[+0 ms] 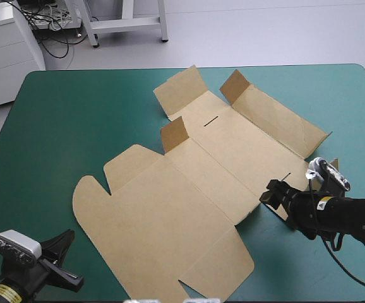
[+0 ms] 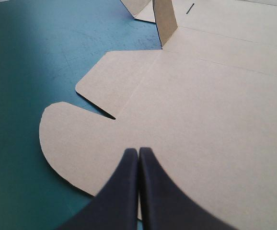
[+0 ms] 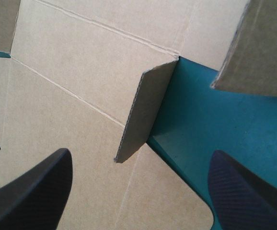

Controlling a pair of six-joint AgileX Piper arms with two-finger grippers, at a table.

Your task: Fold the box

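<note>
1. I see the flat-cut sheet of brown corrugated board, the box (image 1: 189, 189), lying open across the middle of the teal-green tabletop (image 1: 56, 126). It runs from the near-left part toward the far-right.
2. Most panels lie flat. A small flap (image 1: 175, 134) stands up near the sheet's middle, and another flap (image 1: 233, 86) is raised toward the far edge.
3. My left gripper (image 2: 138, 151) sits at the near-left corner. Its black fingers are pressed together with nothing between them, and they point at the box's rounded flap (image 2: 71, 139).
4. My right gripper (image 3: 139, 154) is at the box's right side, near the tabletop's right edge. Its fingers are spread wide and hold nothing, with an upright flap (image 3: 143, 110) just ahead between them.
5. A yellow sticker (image 1: 325, 202) on the right arm has print too small to read.
</note>
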